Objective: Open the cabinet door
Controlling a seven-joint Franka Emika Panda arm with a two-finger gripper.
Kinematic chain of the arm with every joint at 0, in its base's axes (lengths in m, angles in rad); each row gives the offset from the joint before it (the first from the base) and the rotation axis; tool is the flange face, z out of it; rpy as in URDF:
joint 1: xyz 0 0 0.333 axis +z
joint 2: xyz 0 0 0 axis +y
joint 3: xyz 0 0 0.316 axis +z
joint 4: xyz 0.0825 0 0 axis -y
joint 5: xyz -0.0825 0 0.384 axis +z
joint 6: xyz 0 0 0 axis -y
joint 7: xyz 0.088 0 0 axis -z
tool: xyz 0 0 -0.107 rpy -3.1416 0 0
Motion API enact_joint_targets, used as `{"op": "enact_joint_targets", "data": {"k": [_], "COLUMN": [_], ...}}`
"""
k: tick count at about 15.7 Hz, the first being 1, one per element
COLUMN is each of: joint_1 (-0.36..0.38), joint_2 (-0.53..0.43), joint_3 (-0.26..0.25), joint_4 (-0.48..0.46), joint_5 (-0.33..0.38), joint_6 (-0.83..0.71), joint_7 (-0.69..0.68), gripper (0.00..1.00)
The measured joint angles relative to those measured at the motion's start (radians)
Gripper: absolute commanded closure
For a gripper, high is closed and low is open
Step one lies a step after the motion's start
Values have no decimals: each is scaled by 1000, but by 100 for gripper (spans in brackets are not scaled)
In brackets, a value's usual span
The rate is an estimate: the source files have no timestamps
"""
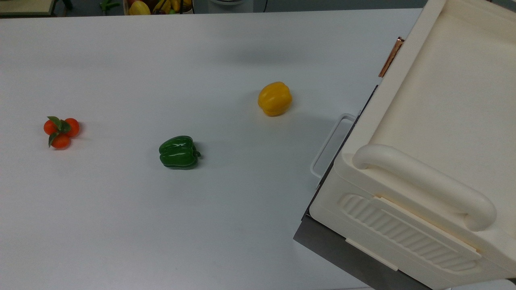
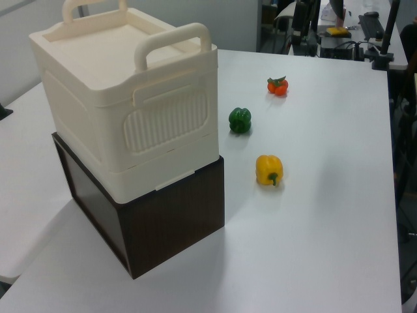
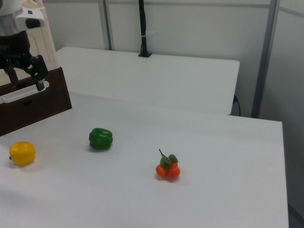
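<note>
The cabinet is a dark brown box, standing at the top view's right under a large cream box with thick tube handles. The cabinet door's white wire loop handle sticks out from the side that faces the top view's left. The door sits flush with the cabinet and is seen nearly edge-on. The left view shows the cabinet from the cream box's ribbed side. At the right view's top left, my gripper hangs open with nothing between its fingers. It is high above the table, well away from the cabinet.
The dark brown cabinet under the cream box carries the white wire loop handle. On the white table lie a yellow pepper, a green pepper and a cluster of small tomatoes. A black post stands at the right view's far table edge.
</note>
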Motion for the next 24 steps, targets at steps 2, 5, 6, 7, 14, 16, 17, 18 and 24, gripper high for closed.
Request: {"op": "enact_joint_targets", "data": {"k": [2, 5, 6, 7, 14, 16, 17, 18, 24], "joint_1": [0, 0, 0, 0, 0, 0, 0, 0, 7], "joint_2": [0, 0, 0, 0, 0, 0, 0, 0, 39], "joint_3": [0, 0, 0, 0, 0, 0, 0, 0, 12], "joint_4": [0, 1, 4, 9, 24, 24, 24, 24, 38], "joint_5": [0, 15, 21, 22, 22, 22, 22, 22, 39], "joint_6": [0, 0, 0, 0, 0, 0, 0, 0, 0], "joint_7": [0, -14, -21, -26, -26, -28, -30, -31, -54], "gripper": [0, 0, 0, 0, 1, 8, 8, 8, 8]}}
